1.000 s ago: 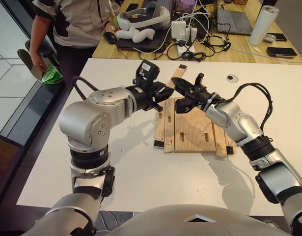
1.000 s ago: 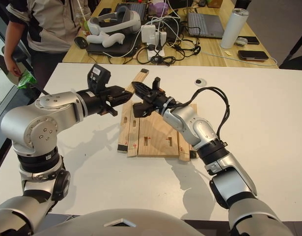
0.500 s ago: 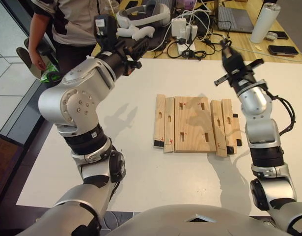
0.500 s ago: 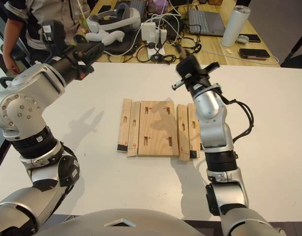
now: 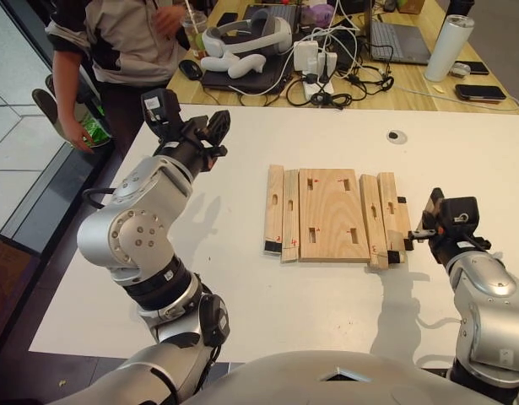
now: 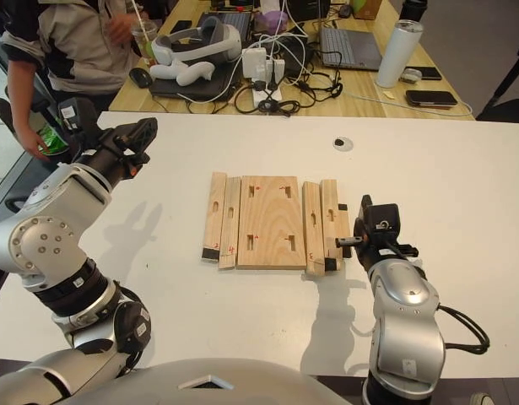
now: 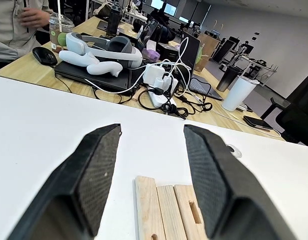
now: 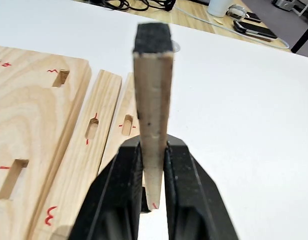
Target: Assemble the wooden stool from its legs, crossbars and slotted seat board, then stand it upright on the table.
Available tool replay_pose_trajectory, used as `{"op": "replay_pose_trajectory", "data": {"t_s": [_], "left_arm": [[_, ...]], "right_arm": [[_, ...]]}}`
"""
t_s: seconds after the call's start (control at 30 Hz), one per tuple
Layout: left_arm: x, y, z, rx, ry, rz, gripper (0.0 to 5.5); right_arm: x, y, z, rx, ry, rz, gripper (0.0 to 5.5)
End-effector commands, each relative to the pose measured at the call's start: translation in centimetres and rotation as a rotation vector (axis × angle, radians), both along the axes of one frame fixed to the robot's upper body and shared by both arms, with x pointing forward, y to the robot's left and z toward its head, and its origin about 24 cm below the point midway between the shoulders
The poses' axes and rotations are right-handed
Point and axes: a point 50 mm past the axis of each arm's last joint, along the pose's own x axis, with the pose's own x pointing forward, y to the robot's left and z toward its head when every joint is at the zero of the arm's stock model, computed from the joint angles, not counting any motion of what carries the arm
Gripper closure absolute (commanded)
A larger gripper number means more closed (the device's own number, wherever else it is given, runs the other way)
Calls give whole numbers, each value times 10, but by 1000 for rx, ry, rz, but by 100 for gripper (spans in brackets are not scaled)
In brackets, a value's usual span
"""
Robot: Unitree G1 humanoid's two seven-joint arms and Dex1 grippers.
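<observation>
The slotted seat board point(image 5: 331, 215) lies flat mid-table, with two slotted legs point(image 5: 282, 211) on its left and two more point(image 5: 381, 215) on its right. My right gripper point(image 8: 152, 146) is shut on a thin wooden piece point(image 8: 152, 95) with a black tip, held on edge just above the table beside the outermost right leg. The same gripper point(image 5: 411, 240) sits at the row's near right corner. My left gripper point(image 7: 151, 145) is open with nothing in it. It hangs raised point(image 5: 204, 133) over the far left of the table point(image 5: 242, 287), well apart from the wood.
A small round grommet point(image 5: 398, 135) sits in the table top behind the boards. A person stands at the far left corner. Behind is a wooden desk point(image 5: 411, 89) with a headset point(image 5: 242, 38), cables, a laptop and a tumbler point(image 5: 449, 42).
A second ago both grippers met over the boards around a wooden piece. The left arm has swung away to the far left; the right arm rose, then came down at the row's right.
</observation>
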Motion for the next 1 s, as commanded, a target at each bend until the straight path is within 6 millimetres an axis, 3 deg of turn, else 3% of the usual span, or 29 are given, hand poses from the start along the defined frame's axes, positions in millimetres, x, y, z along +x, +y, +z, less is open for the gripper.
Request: {"op": "replay_pose_trajectory", "data": {"t_s": [0.03,0.27,0.4,0.73,1.0], "left_arm": [[2,-6,0,9,13,-28,319],[-2,-4,-4,27,-15,2,319],[-11,0,-15,22,-38,59,319],[-36,-8,-42,7,-67,128,319],[-39,-11,-49,9,-88,146,319]], "right_arm": [[14,8,16,45,-164,29,510],[24,5,9,67,-242,-29,510],[29,0,0,101,-268,-74,510],[37,3,-10,172,-302,-73,510],[40,4,-25,186,-286,-52,510]]}}
